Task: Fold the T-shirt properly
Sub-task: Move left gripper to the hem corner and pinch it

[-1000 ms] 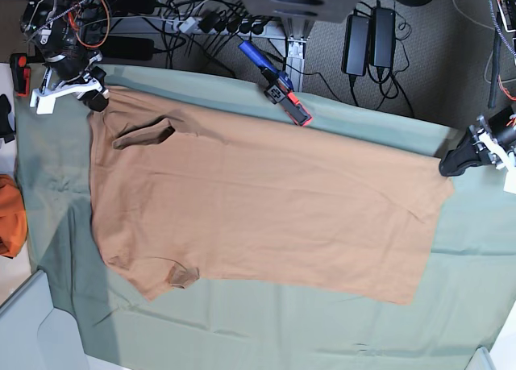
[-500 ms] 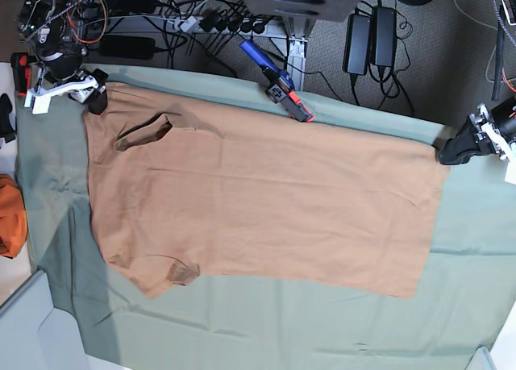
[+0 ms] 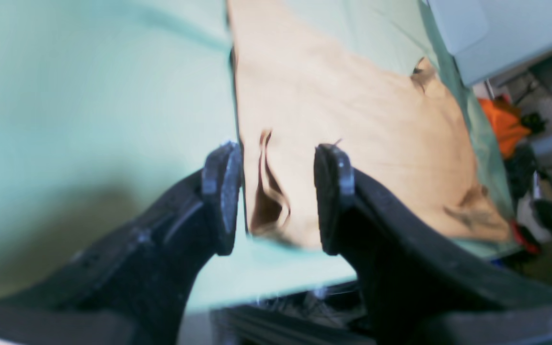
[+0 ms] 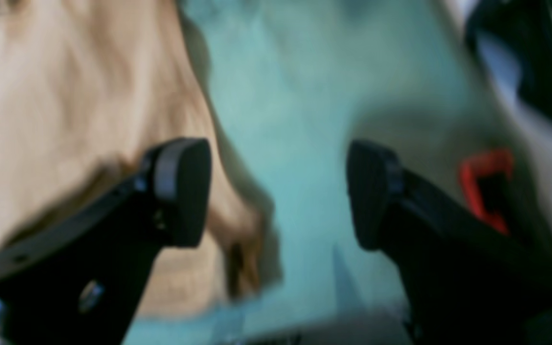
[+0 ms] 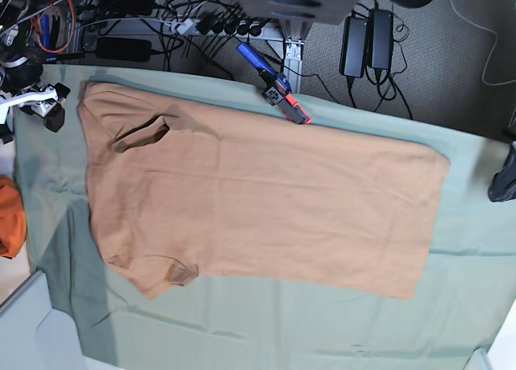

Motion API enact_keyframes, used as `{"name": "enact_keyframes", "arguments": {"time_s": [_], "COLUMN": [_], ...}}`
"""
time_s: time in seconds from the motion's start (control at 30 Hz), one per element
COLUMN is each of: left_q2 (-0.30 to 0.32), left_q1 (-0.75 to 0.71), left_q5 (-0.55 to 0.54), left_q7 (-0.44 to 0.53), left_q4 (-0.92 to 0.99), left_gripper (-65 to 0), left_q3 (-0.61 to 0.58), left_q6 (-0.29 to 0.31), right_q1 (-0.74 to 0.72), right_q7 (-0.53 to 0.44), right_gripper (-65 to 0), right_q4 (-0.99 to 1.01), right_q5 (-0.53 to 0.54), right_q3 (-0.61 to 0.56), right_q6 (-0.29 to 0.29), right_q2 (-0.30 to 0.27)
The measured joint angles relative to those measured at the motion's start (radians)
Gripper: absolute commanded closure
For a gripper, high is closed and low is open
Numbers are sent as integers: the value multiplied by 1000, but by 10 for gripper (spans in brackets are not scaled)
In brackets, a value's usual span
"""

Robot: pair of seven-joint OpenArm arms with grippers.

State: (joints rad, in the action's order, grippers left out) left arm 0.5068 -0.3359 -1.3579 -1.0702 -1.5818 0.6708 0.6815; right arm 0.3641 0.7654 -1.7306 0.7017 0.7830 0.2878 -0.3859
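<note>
The tan T-shirt [image 5: 258, 201] lies spread flat on the sage-green sheet [image 5: 266, 322], neck opening to the left and hem to the right. My right gripper [image 5: 52, 112] is open and empty just left of the shirt's far-left sleeve. In the right wrist view my right gripper [image 4: 276, 196] hangs over green cloth, with the shirt [image 4: 65, 120] to its left. My left gripper [image 5: 501, 185] is at the right edge, apart from the hem. In the left wrist view my left gripper [image 3: 276, 191] is open, and the shirt's hem corner [image 3: 276, 215] lies on the sheet beyond its fingers.
A blue and red tool [image 5: 272, 84] lies at the sheet's back edge. Cables and power bricks [image 5: 367, 39] lie on the floor behind. A bright orange object [image 5: 10, 217] sits at the left edge. A grey bin [image 5: 32, 330] stands at the lower left.
Both grippers have let go of the shirt's far corners and moved outward, away from it. The shirt now lies flatter, with its far edge pulled straight.
</note>
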Motion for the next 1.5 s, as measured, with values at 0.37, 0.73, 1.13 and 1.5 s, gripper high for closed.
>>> {"name": "enact_keyframes", "arguments": {"time_s": [0.37,0.73,1.13,1.5], "left_q2": [18,-13,-92,-111], "left_q1": [319,768,893,896], "left_q5": [514,650,625,695], "left_q7": [306,518,526,537], "left_q4": [-2,695,1004,1025], "left_gripper": [-287,-288,-287,-286], "left_q3": [-343,-604,-604,-604], "left_q6": [-2,-34,-6,-22], "right_q1": [-34,-32,-31,-31], "right_q7": [21,22,25,25], "right_gripper": [-443,-443,-443,-443], "right_q4": [5,8,8,8], "right_q5": [-14,-10,0,2], "right_q3": [0,-2,-2,-2], "right_q6": [0,0,0,0], "right_q2": [-22,-23,-21,-21]}}
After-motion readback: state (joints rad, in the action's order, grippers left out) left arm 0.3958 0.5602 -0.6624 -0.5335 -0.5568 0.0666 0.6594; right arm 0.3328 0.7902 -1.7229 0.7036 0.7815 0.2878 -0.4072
